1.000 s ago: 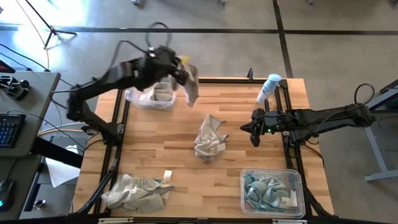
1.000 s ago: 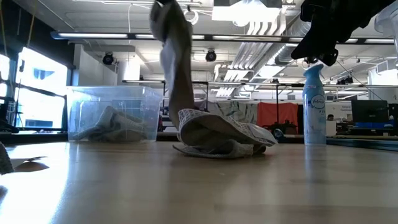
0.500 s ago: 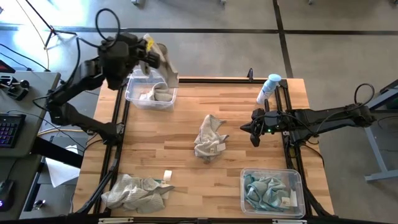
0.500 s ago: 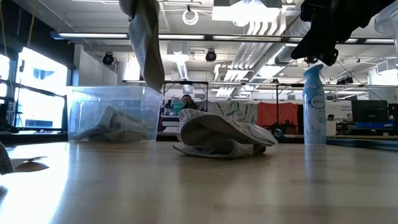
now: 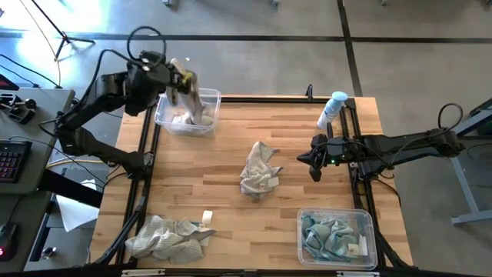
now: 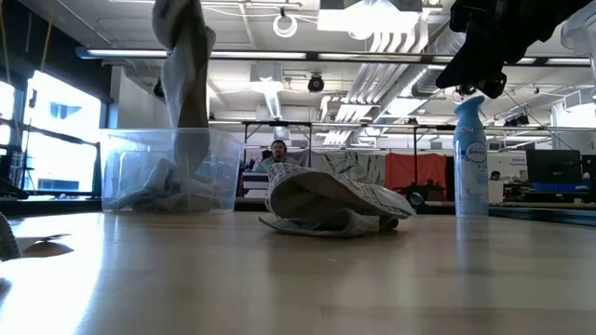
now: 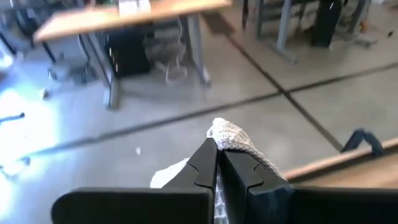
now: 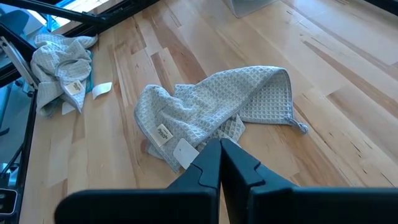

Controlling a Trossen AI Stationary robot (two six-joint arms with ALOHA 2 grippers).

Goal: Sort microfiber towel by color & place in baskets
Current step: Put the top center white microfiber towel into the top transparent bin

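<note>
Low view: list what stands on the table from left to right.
Clear basket with the hanging beige-grey towel dipping into it → crumpled beige-grey towel → spray bottle.

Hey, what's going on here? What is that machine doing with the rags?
It is sorting cloths into tubs by colour. The left gripper is shut on a beige-grey towel and holds it hanging over the far-left basket, which already has a similar cloth inside. The right gripper waits, shut and empty, at the table's right side. One towel in the middle and a pile at the near-left corner remain; teal ones fill the near-right basket.
</note>
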